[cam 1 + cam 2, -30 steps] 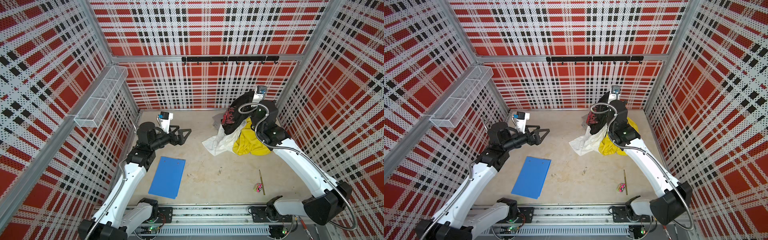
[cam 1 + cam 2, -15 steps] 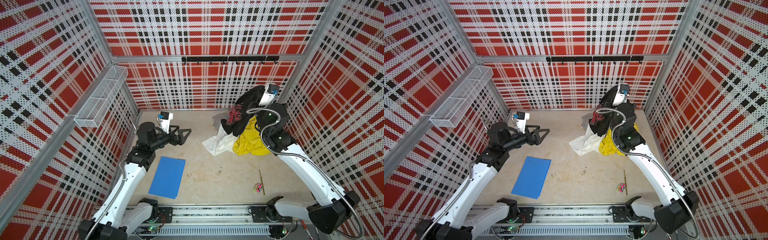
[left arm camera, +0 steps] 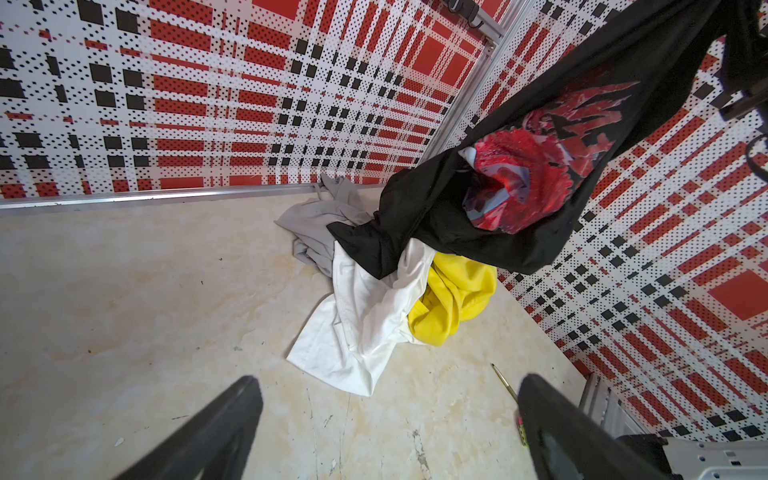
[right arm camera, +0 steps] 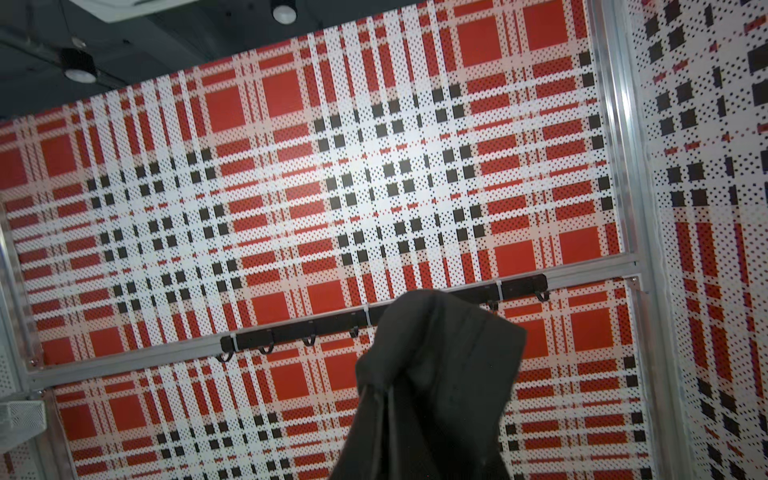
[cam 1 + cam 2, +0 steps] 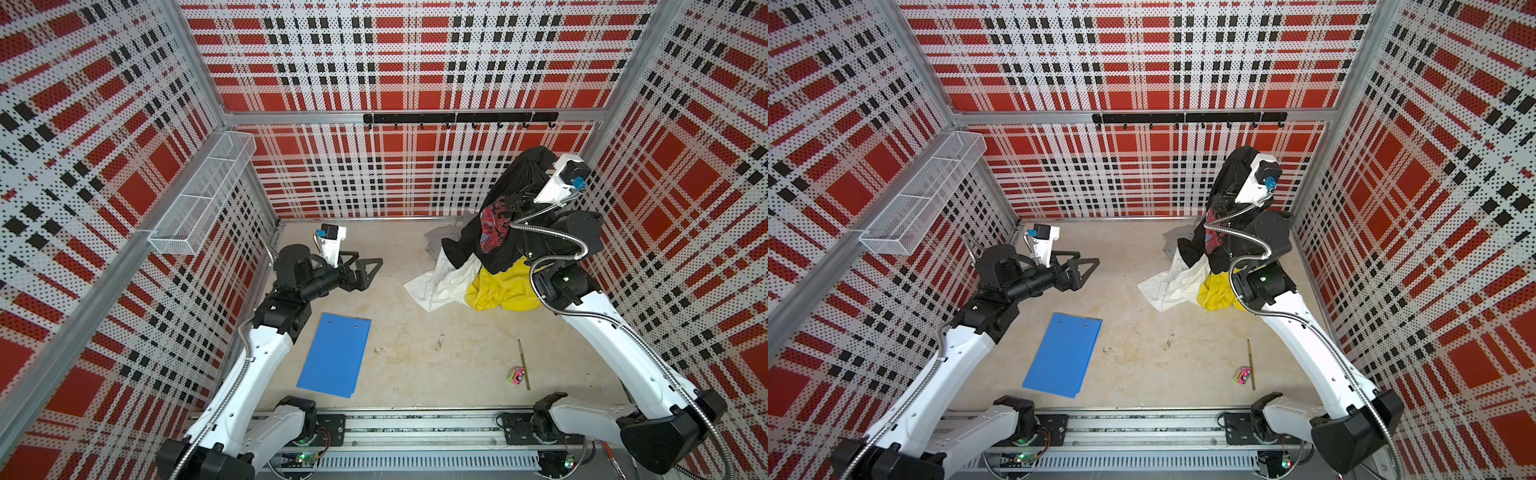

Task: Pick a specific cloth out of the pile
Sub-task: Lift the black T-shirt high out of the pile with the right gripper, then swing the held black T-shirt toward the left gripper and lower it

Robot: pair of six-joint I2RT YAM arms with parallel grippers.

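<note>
Up high by the back right corner hangs the cloth (image 5: 469,245), the black shirt with its red print turned toward the left arm, clear in the left wrist view (image 3: 457,224). The right gripper (image 5: 533,168) has it, jaws pinched together on the top fold, fingertips buried in fabric. Its lowest sleeve seems to brush the white layer below, though the overlap makes that hard to call. Under it sits the pile (image 5: 449,278): white, yellow and grey, bunched against the right wall. Well apart, the blue folder (image 5: 336,355) lies flat near the left arm. The left gripper (image 5: 363,268) hovers off the floor, jaws spread wide (nothing between them). Near the front: a thin stick (image 5: 523,363), with a small pink item (image 5: 515,375) just beside it.
</note>
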